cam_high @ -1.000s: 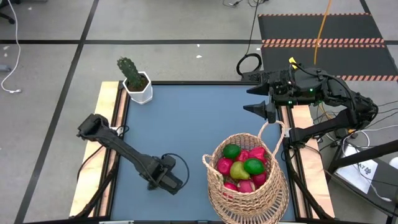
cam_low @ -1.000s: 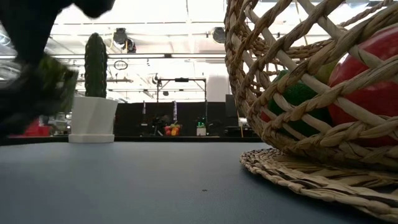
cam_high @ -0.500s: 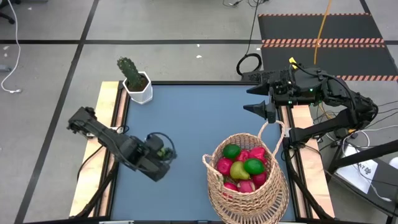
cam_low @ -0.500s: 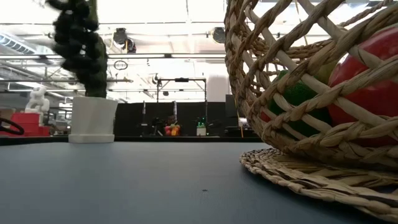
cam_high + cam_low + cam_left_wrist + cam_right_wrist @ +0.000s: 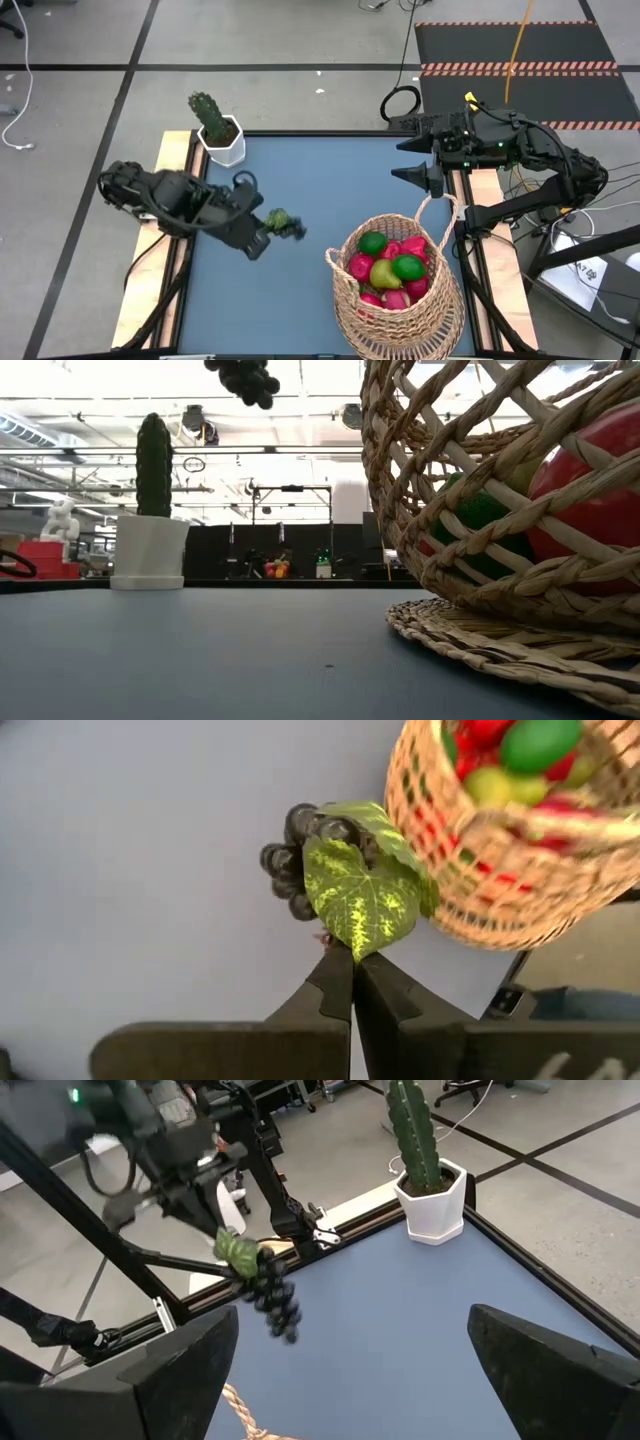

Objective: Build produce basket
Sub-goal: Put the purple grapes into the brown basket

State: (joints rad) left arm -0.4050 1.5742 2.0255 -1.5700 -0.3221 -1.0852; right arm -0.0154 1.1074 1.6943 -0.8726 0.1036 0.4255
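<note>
At the left centre of the high view, the left gripper (image 5: pixel 262 236) hangs above the blue bench (image 5: pixel 300 180), its jaws pinched fully together on the stem of a dark toy grape bunch with a green leaf (image 5: pixel 284 223). The left wrist view shows the two dark fingers (image 5: pixel 335 985) pressed tight just below the leaf, with the grapes (image 5: pixel 300 850) dangling beyond them. In the low view the bunch (image 5: pixel 243 377) hangs at the top edge of the frame, clear of the bench surface.

The large round tan wicker basket with an arched loop handle (image 5: pixel 345 300) sits at the lower right of the high view, apart from the grapes. Inside it lie green limes (image 5: pixel 373 243), a yellow-green pear (image 5: pixel 385 273) and red and pink fruits (image 5: pixel 360 266); what lies under these is hard to make out.

The right gripper (image 5: pixel 416 160) waits at the bench's right edge, just above the basket handle in the frame, jaws spread wide and empty.

A green cactus in a white pot (image 5: pixel 219 131) stands at the bench's upper left corner.
</note>
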